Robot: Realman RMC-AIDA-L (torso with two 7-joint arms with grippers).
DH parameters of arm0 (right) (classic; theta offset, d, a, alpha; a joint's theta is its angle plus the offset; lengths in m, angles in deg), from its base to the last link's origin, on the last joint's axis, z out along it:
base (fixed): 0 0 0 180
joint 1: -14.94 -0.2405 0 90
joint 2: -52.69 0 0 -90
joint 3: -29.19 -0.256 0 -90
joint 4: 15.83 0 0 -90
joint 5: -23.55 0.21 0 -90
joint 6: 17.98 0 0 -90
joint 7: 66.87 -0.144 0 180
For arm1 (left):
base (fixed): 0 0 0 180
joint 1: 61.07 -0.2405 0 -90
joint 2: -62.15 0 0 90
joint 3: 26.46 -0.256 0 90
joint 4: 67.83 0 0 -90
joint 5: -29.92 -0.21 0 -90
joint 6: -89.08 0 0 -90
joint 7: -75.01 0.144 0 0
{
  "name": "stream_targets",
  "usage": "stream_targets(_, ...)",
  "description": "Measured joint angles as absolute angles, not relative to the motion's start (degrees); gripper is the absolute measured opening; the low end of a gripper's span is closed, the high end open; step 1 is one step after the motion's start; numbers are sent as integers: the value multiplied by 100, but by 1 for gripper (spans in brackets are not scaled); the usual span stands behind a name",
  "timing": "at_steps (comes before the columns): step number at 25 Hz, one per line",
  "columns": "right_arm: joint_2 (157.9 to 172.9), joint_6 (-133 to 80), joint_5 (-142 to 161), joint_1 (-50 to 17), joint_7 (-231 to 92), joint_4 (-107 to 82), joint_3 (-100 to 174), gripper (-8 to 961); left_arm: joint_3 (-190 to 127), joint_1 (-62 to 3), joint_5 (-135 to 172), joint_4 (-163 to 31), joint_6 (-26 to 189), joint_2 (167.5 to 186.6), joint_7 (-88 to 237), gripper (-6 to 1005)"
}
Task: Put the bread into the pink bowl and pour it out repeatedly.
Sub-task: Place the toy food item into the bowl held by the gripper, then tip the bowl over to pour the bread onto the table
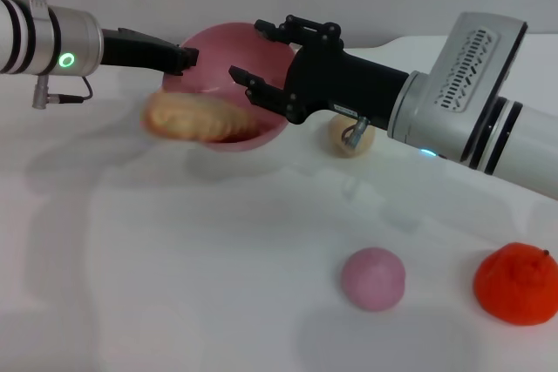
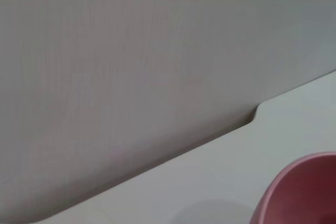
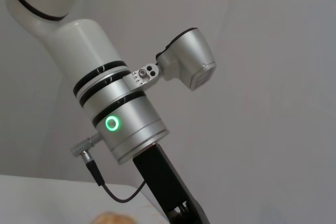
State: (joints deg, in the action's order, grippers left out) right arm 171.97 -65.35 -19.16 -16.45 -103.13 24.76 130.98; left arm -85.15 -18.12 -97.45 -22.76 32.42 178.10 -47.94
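The red-orange fruit lies nearest, the pink ball just left of it. Toward the far edge, the left gripper (image 1: 185, 59) pinches the tilted pink bowl's (image 1: 218, 54) rim; the bread (image 1: 196, 118) spills out. The right gripper (image 1: 253, 63) hovers spread. The loaf looks light and stiff: grasp across its middle.

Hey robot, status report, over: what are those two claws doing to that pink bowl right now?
Left end effector grips pink bowl rim, bowl tipped. Right end effector open beside it. Bread spilling out at the lip. Nothing blocking.

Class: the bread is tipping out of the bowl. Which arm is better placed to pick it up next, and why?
Right: the right gripper is open beside the bread, while the left gripper holds the tilted bowl.
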Motion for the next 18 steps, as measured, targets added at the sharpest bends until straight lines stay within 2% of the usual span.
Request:
stream_targets(2, 17197, -6528, -1916, -1644, -10313, 2489, 13091, 574, -8528, -1813, -9745, -2281, 3274, 17809, -4794, 55)
stream_targets(18, 17203, -7210, 786, -1081, -8958, 3099, 12660, 598, -8586, -1861, -9743, -2307, 3481, 17825, -4706, 55)
